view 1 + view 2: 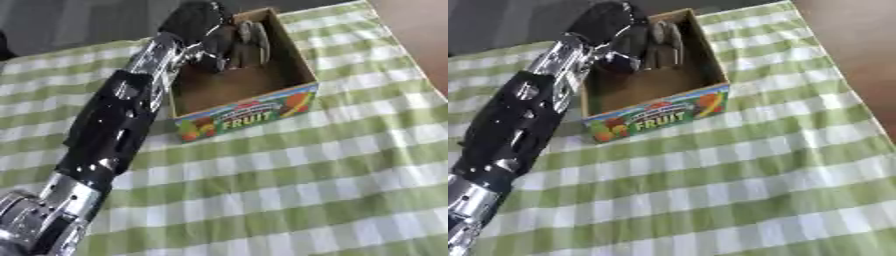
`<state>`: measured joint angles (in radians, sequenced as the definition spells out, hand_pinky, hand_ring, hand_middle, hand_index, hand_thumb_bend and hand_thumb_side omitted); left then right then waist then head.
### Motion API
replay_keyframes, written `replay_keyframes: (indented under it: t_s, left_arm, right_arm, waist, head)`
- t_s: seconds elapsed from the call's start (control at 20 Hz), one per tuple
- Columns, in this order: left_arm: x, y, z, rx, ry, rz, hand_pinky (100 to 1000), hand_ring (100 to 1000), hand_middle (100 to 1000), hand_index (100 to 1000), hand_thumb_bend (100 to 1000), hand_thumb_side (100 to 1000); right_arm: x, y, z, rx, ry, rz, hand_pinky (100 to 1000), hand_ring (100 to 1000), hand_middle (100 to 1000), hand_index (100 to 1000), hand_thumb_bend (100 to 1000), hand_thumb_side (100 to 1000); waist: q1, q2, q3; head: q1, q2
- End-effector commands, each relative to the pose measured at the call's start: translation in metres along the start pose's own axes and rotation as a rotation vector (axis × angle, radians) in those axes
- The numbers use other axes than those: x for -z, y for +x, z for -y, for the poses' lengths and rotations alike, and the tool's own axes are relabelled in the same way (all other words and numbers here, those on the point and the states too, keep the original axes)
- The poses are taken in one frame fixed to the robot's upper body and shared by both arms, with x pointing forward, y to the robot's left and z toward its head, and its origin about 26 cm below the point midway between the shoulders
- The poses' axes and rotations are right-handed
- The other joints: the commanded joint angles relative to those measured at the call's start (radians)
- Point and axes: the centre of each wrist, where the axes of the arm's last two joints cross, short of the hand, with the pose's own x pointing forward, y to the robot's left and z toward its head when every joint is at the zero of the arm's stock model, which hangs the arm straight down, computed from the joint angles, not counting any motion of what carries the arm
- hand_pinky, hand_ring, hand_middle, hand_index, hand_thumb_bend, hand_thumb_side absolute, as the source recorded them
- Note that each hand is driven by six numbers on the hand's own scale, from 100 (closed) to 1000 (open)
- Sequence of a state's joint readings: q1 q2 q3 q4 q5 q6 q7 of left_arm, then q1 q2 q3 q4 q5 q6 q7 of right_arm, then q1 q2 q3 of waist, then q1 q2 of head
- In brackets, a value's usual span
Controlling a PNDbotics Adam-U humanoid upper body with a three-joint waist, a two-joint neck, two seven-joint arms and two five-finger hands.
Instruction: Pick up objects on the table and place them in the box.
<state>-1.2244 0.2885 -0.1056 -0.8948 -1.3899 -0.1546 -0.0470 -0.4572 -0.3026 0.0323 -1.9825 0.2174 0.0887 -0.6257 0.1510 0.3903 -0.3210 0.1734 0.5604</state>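
Observation:
A cardboard box (pixel 248 115) with a colourful "FRUIT" print on its front wall stands open at the upper middle of the table. My left arm runs from the lower left corner up to the box. My left hand (pixel 213 36) hangs over the box's far left corner, and its fingers (pixel 255 42) point sideways into the box, open. I make out a grey object right at them. The brown box floor (pixel 658 80) shows bare where the hand and the grey object do not cover it. No loose object lies on the cloth. My right hand is out of sight.
A green and white checked cloth (pixel 737 180) covers the table. A bare brown surface (pixel 859 45) shows past the cloth's right edge. Grey floor (pixel 79 20) lies beyond the far edge at the upper left.

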Motion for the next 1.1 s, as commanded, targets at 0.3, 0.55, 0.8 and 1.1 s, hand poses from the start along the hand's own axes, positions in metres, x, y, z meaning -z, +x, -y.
replay_keyframes:
  t_s: [0.3,0.55,0.8,1.1]
  left_arm:
    - [0.003,-0.006,-0.007,0.044,0.013,0.022,640,614,634,658,100,141]
    - [0.003,-0.007,-0.009,0.086,0.034,0.074,750,739,694,764,356,236]
    - [0.002,-0.01,-0.012,0.276,0.023,0.048,904,859,721,891,875,500]
    - [0.002,-0.013,-0.017,0.406,0.036,-0.004,889,860,709,869,851,545]
  right_arm:
    - [0.001,0.006,0.0,0.017,0.005,0.01,814,627,680,795,100,663]
    - [0.003,0.006,0.001,0.012,0.005,0.015,815,628,680,795,100,664]
    - [0.003,0.006,0.0,0.015,0.005,0.015,815,628,680,794,100,670]
    - [0.002,0.006,0.0,0.014,0.009,0.01,815,628,680,794,100,669]
  waist:
    - [-0.001,-0.018,-0.008]
    - [0.001,-0.019,-0.015]
    - [0.003,-0.02,-0.019]
    - [0.003,-0.023,-0.012]
  head:
    - [0.002,-0.008]
    - [0.004,-0.004]
    - [0.005,0.0]
    - [-0.002,0.004]
